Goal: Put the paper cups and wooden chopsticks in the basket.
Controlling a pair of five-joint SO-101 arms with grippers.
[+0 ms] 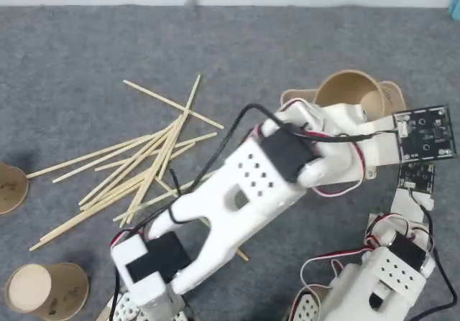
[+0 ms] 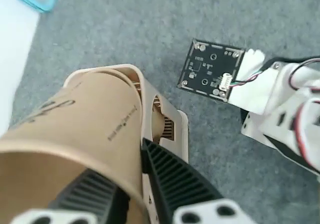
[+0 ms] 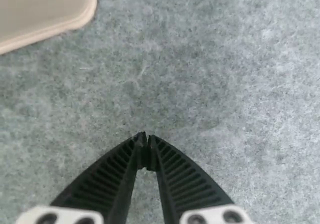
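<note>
Left pincer (image 2: 131, 181): pinching the wall of a paper cup (image 2: 85, 124) near its rim, with one finger inside the mouth and the other outside.
Held cup, look: brown kraft paper with a little dark print on its side. It is tilted, with the open mouth toward the wrist and the base pointing away toward the basket.
Held cup, place: raised directly over the basket (image 2: 169, 129), on the right side of the table (image 3: 225, 58). Whether its base touches the basket cannot be told.
Basket: tan, with rounded corners and a slotted wall. The cup hides most of the inside, so whether anything already lies in it cannot be told.
Right pincer (image 3: 143, 146): pressed together and holding nothing, low over bare grey table, near a corner of the basket.
Wooden chopsticks (image 1: 144, 166): a loose, crisscrossed pile of pale sticks on the table, well apart from the basket. A few run under the left arm (image 1: 237, 184).
Second cup (image 1: 11, 188): on the table at the left edge of the high view, partly cut off.
Third cup (image 1: 43, 289): on the table at the front left, apparently lying on its side.
Progress: seemingly early. One cup is over the basket but not yet let go.
Left to do: release this cup, then move the two other cups and the whole chopstick pile.
</note>
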